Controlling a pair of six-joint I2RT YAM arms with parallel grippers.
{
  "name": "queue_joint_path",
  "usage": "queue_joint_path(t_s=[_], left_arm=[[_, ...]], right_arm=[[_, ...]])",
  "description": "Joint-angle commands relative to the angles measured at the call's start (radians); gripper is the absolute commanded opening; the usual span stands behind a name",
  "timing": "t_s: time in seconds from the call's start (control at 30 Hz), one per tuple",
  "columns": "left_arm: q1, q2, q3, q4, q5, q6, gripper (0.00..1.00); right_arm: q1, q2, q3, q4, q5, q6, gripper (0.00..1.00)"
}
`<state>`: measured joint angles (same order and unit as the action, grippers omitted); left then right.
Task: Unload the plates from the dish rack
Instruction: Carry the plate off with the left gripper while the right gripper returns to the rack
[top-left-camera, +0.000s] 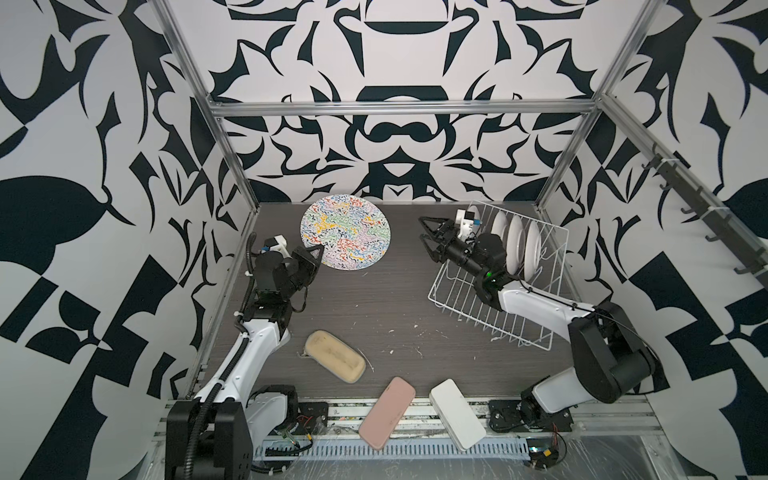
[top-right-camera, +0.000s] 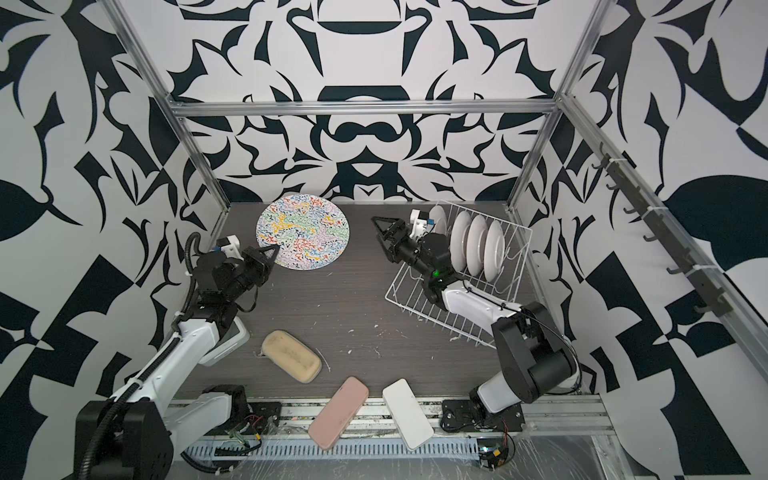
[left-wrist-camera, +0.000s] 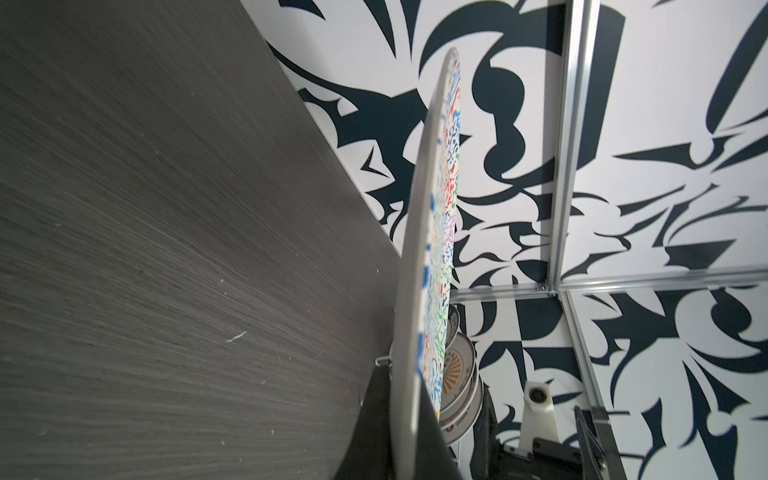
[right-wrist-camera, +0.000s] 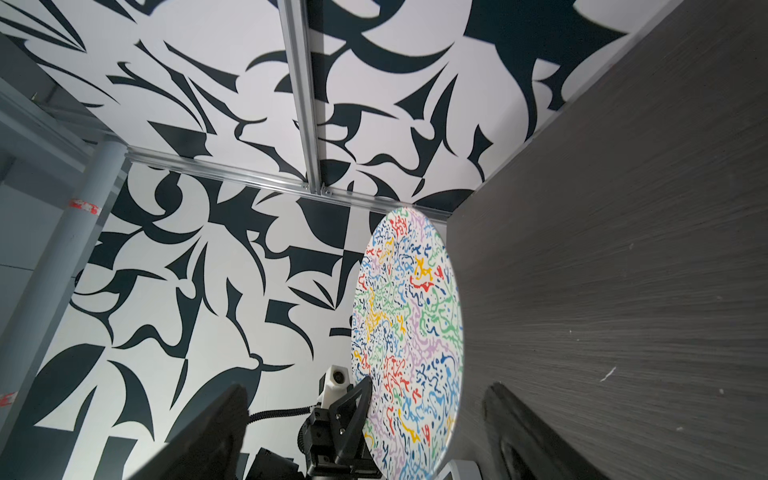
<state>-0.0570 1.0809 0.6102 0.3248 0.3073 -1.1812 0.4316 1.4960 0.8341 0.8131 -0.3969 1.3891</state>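
**Top views.** In both top views the squiggle plate (top-left-camera: 345, 232) (top-right-camera: 303, 232), a round glossy ceramic disc printed in multicolour squiggles, faces up over the back left of the dark wood-grained table (top-left-camera: 374, 299). The left gripper (top-left-camera: 313, 255) is clamped on its near rim. The right gripper (top-left-camera: 426, 235) has its jaws spread wide and holds nothing. It sits well apart from that plate and just beside the dish rack (top-left-camera: 461, 309), a white wire grid with upright prongs. The racked plates (top-left-camera: 515, 241) stand on edge with their plain white backs showing.

**Left wrist view.** The plate's thin grey-white rim runs edge-on between the black fingers (left-wrist-camera: 365, 428). Printed faces of the racked plates show behind it.

**Right wrist view.** The fingers (right-wrist-camera: 208, 432) are spread and empty. The printed disc shows beyond them.
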Motion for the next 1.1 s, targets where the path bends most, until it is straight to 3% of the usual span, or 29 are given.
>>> queue_joint_path(t_s=[0.0, 0.3, 0.7, 0.9, 1.07], left_arm=[[0.015, 0.007, 0.046, 0.086, -0.045, -0.023, 0.00], [0.074, 0.002, 0.004, 0.055, -0.176, 0.008, 0.00], [0.223, 0.185, 0.020, 0.185, -0.072, -0.061, 0.00], [0.252, 0.306, 0.016, 0.274, -0.087, -0.078, 0.00], [0.258, 0.362, -0.020, 0.360, -0.143, -0.103, 0.00]], right_arm=[[-0.023, -0.057, 0.038, -0.083, -0.034, -0.032, 0.92], [-0.030, -0.151, 0.129, -0.485, -0.045, -0.269, 0.99], [-0.010, -0.134, 0.124, -0.570, -0.010, -0.321, 0.99], [0.046, -0.129, 0.217, -0.795, 0.066, -0.479, 0.99], [0.062, -0.095, 0.240, -0.800, 0.069, -0.469, 0.99]])
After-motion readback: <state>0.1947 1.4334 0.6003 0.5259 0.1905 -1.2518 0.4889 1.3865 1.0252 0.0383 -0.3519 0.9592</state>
